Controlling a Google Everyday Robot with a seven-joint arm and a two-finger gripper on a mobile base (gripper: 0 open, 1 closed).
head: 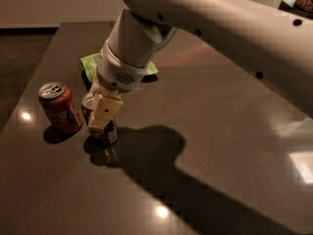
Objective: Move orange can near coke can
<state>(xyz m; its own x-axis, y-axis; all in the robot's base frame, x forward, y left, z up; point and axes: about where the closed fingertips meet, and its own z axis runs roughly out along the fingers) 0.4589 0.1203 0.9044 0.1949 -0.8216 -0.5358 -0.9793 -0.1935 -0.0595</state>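
Observation:
The orange can [107,133] stands upright on the dark table [222,131], with its silver top [89,101] showing behind a pale finger [104,112]. My gripper [100,122] comes down from the upper right and is opening around the orange can; the near finger covers most of its body. The coke can [59,107], red with white script, stands upright just left of the orange can, a narrow gap apart. The orange can's base touches the table.
A green snack bag [91,65] lies behind the cans, partly hidden by my wrist. My arm crosses the upper right of the view and casts a large shadow [156,155] on the table. The table's left edge is close to the coke can.

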